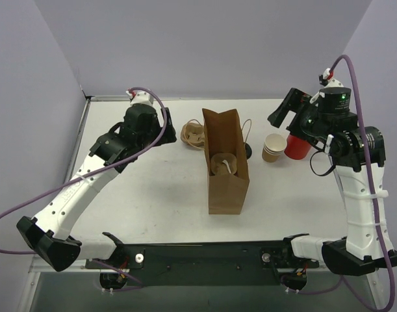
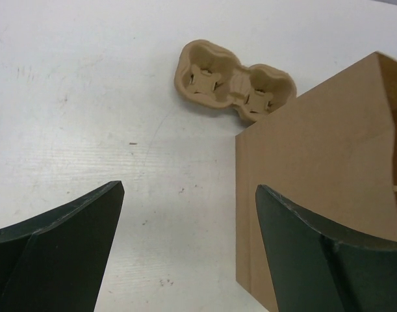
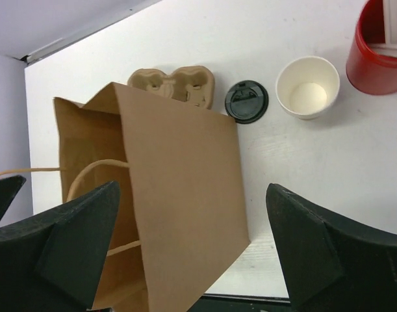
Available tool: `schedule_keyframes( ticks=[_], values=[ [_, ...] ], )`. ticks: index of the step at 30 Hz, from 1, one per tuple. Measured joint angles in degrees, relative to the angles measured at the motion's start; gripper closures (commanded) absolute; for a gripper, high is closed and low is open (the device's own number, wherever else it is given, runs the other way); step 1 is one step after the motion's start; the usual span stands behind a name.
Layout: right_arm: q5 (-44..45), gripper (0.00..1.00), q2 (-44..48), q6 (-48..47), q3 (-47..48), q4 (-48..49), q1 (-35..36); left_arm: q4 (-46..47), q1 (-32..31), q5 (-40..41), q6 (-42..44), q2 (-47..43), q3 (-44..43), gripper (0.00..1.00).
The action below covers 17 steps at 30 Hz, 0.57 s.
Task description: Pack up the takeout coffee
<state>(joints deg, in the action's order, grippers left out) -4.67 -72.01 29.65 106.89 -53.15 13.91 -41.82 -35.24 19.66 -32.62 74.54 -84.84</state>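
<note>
Both claws gape wide and hold nothing, and the small brown kraft paper cup [image 1: 221,162] stands to the right of the tall brown paper bag [image 1: 225,188] at the middle of the tabletop [image 1: 153,195]. It shows with its brown side and white rim in the top view. It lies to the right of the left claw [image 2: 190,188], which hangs low just beside the bag's left wall. It lies to the left of the right claw [image 3: 192,188], which looks down on the bag from higher up, toward the right edge. I judge the right arm the nearer. The bag's mouth runs long from the far edge toward the near edge, so any reach inside must come from above. A round black plastic lid [image 3: 246,101] lies flat on the tabletop just beside the bag's right wall, apart from the cup. The cup is not capped. Both wrist views hide the bag's inside behind its walls.
</note>
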Motion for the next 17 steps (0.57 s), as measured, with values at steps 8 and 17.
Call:
schedule_keyframes(
  ticks=[8,17],
  values=[
    [0.48,0.11,1.64,4.17,-11.17,3.23,-2.64,-1.42,0.20,2.16,-1.36,-1.62,4.83,0.06],
    [0.44,0.10,1.75,6.40,-18.34,6.08,-2.73,-2.80,0.20,4.59,-2.73,-0.74,4.98,0.05]
  ],
)
